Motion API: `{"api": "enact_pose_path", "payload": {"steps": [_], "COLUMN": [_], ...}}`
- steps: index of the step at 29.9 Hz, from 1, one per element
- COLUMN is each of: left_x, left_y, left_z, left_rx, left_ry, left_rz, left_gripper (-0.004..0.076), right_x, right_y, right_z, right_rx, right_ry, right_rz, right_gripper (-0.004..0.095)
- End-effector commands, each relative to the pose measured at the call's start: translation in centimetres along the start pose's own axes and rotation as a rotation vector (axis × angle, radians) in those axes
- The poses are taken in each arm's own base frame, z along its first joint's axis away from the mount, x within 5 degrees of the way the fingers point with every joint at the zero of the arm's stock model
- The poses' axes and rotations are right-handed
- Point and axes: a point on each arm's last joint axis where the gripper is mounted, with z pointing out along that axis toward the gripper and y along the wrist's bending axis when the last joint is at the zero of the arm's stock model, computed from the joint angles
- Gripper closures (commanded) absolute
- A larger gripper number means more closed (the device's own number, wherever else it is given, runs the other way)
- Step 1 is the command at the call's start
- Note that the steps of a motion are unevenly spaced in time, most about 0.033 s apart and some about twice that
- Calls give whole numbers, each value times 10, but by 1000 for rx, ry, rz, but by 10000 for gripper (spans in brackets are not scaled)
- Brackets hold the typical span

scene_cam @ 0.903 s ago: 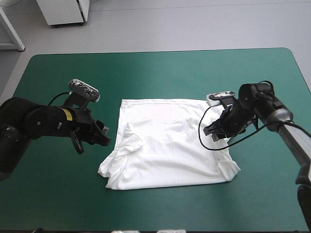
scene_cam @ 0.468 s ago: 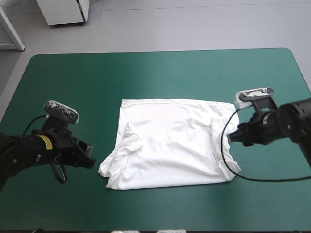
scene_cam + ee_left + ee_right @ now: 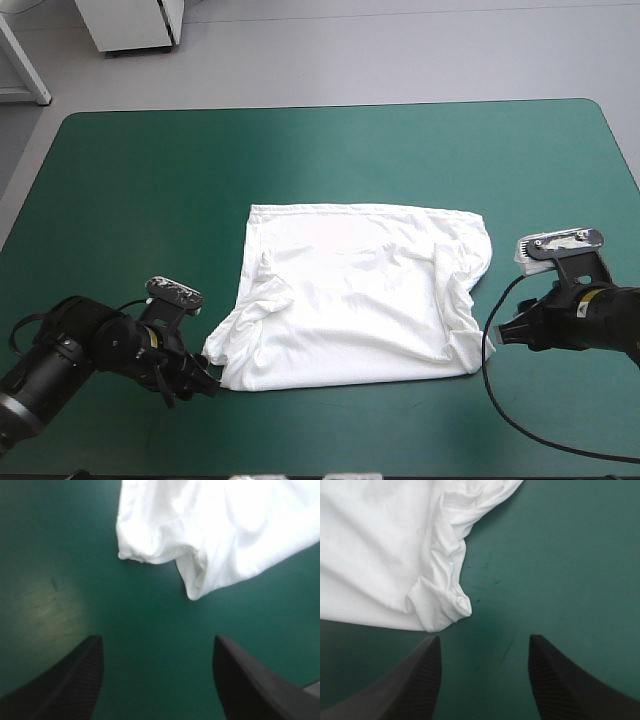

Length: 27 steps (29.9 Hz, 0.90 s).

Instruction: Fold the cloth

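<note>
t-shirt [image 3: 350, 295] between left tool [image 3: 157, 640], right tool [image 3: 485, 637]

White T-shirt [image 3: 355, 295] spread flat, rumpled edges, mid-table.

We see a table [image 3: 330, 105] under a teal-green cover [image 3: 120, 160], its far corners rounded. In the right wrist view we make out faint dark scuffs [image 3: 487, 575] on the cover; the left shows a pale patch [image 3: 47, 610].
</note>
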Motion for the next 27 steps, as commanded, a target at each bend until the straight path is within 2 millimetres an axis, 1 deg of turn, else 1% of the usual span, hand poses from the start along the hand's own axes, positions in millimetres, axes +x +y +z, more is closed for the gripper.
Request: {"api": "enact_pose_path", "payload": {"steps": [1, 8, 14, 22, 25, 27], "left_x": [-11, -27, -35, -49, -52, -52], "left_y": [-5, -14, -24, -25, -25, -25], "left_z": [8, 29, 51, 88, 104, 114], "left_rx": [56, 146, 136, 108, 103, 105], "left_ry": [-27, 6, 65, 114, 153, 195], "left_rz": [-38, -70, -24, -30, -36, -44], "left_gripper": [260, 260, 261, 261, 262, 277], "right_x": [-3, -3, -3, -6, -10, -8], "right_y": [-2, -4, -4, -5, -4, -1], "right_z": [-7, -7, -7, -7, 1, 10], "right_rx": [15, 42, 44, 51, 45, 18], "right_ry": [-30, -29, -29, -60, -38, 1], "right_rz": [-5, -14, -15, -3, -3, 3], "right_gripper": [403, 403, 403, 403, 403, 403]}}
